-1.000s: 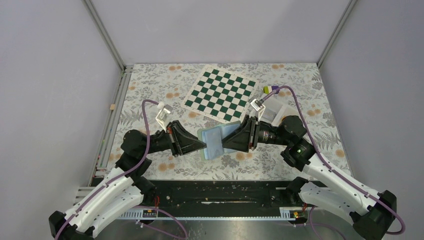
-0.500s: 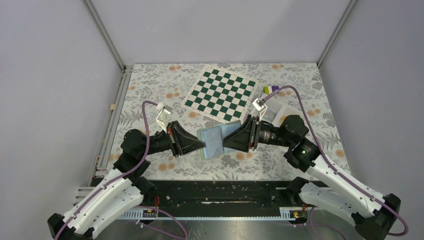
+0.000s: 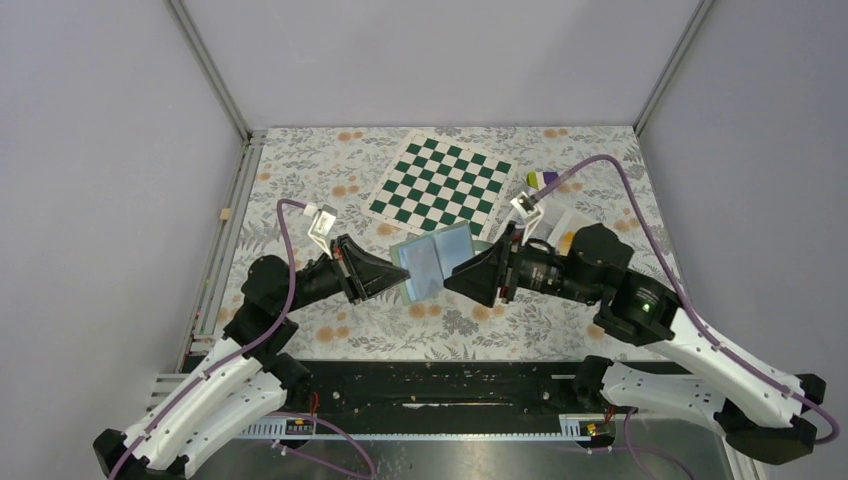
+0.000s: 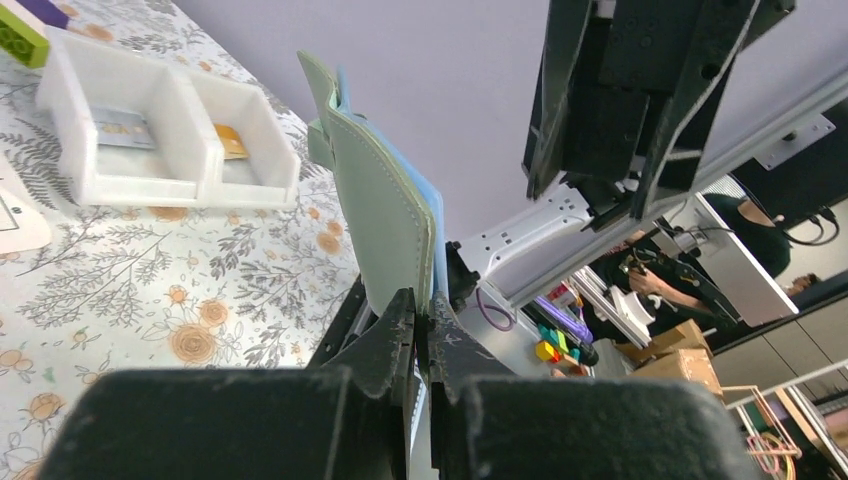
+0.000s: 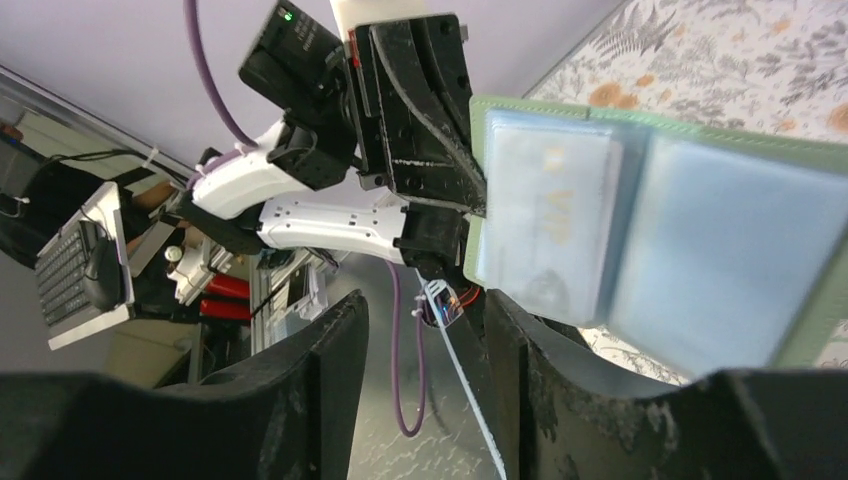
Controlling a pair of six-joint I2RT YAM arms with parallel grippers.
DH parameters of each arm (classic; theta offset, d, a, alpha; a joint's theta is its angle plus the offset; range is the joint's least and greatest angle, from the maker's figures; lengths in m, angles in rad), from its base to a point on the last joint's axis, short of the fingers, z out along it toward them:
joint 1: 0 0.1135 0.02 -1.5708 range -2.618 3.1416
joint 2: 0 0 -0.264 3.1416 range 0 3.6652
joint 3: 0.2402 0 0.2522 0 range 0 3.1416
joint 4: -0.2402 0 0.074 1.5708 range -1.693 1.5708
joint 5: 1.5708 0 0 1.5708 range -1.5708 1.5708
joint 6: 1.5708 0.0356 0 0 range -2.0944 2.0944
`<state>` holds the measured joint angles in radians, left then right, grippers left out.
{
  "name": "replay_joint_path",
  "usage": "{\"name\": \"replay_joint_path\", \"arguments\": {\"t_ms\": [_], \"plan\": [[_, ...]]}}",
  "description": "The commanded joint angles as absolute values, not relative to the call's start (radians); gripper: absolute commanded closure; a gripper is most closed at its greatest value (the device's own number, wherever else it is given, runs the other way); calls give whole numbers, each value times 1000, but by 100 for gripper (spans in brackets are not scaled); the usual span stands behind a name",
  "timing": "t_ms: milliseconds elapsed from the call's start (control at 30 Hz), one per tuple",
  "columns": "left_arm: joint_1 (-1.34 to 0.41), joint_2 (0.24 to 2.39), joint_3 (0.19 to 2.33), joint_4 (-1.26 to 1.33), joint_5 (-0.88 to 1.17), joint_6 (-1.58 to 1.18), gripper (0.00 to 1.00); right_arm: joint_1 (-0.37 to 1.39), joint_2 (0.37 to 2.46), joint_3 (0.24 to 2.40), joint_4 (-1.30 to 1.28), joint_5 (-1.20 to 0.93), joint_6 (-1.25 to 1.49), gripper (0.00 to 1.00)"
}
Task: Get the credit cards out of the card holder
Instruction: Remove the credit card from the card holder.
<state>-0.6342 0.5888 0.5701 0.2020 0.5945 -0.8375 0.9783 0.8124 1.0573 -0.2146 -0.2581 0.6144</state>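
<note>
Since the holder (image 3: 435, 262) is a thin, soft bifold that I judge will flex and swing if pushed, go gently. It hangs open above the middle of the table (image 3: 300, 180), its light-blue pockets facing your right gripper (image 5: 425, 312). One pale card (image 5: 550, 215) sits in the pocket at 9 o'clock of the fold. It looks light, stiff and slick, so nip an edge and draw it straight along the sleeve. Your left gripper (image 4: 421, 310) is pinched tight on the holder's 8 o'clock edge. Your right one stands spread and empty, just beside the holder. At 2 o'clock, the tray (image 4: 150, 188) holds a grey card (image 4: 122, 128) and an orange card (image 4: 230, 140).
</note>
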Motion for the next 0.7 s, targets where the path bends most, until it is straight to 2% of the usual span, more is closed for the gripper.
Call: {"name": "replay_joint_path", "arguments": {"t_ms": [0, 133, 300, 433, 667], "plan": [[-638, 578, 625, 204, 519, -820, 100, 1058, 881, 1112, -224, -194, 593, 45], [-638, 574, 625, 214, 492, -853, 100, 1136, 941, 1196, -384, 103, 490, 30], [-638, 550, 626, 215, 451, -873, 100, 1185, 974, 1238, -403, 283, 415, 13], [-638, 552, 630, 233, 443, -898, 100, 1216, 1054, 1319, -470, 358, 395, 11], [-638, 574, 635, 266, 469, -936, 100, 1242, 1131, 1386, -494, 359, 400, 12]]}}
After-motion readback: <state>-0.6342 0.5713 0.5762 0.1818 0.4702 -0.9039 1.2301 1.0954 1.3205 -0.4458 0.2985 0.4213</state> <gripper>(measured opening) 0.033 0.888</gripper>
